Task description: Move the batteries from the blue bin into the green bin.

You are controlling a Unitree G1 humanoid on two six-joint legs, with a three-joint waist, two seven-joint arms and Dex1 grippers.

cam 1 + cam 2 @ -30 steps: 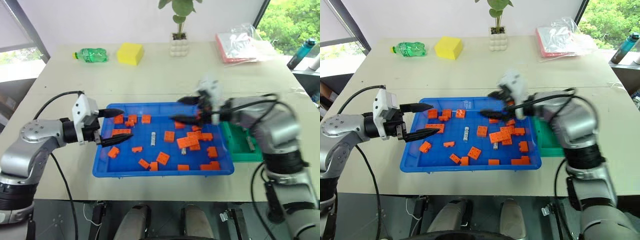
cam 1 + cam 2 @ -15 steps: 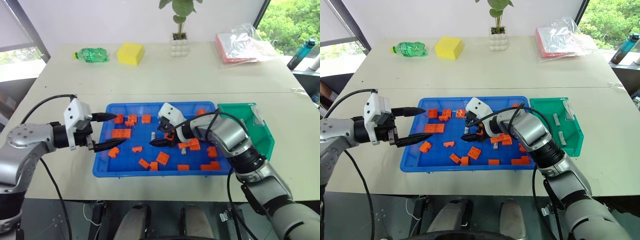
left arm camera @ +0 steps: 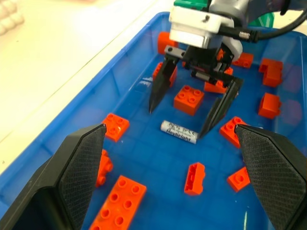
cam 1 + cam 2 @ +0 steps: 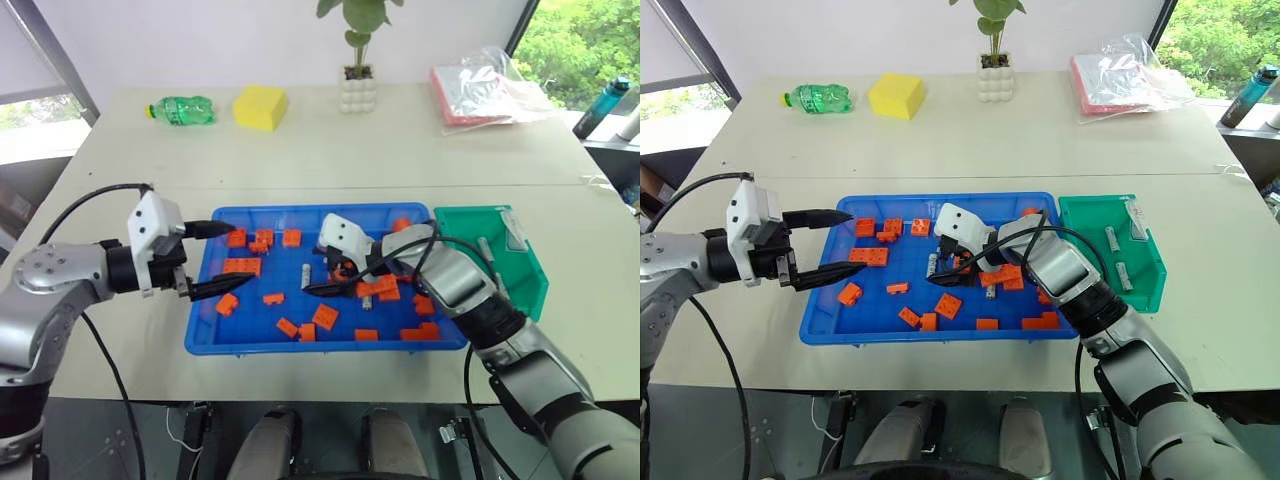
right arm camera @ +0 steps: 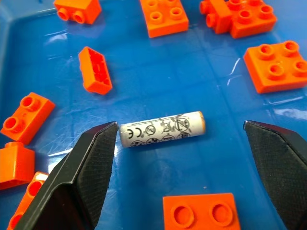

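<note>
The blue bin [image 4: 200, 318] lies mid-table, strewn with orange bricks. One of the batteries [image 5: 162, 129] lies flat on its floor left of centre, also seen as the battery [image 3: 178, 132] and the battery [image 4: 932, 265]. My right gripper [image 4: 937, 263] is low in the bin and open, one finger on each side of that battery; I see no contact with it. My left gripper [image 4: 236, 257] hovers open at the bin's left rim, holding nothing. The green bin [image 4: 1145, 262] stands against the blue bin's right side, with a few batteries [image 4: 1110, 238] inside.
Orange bricks [image 4: 325, 316] lie close around the battery. At the table's back are a green bottle [image 4: 183, 109], a yellow sponge [image 4: 261, 107], a white plant pot [image 4: 358, 93] and a plastic bag [image 4: 480, 90].
My right gripper swung left from beside the green bin, dropped into the blue bin, and now straddles the battery with wider jaws. The left gripper stayed put.
</note>
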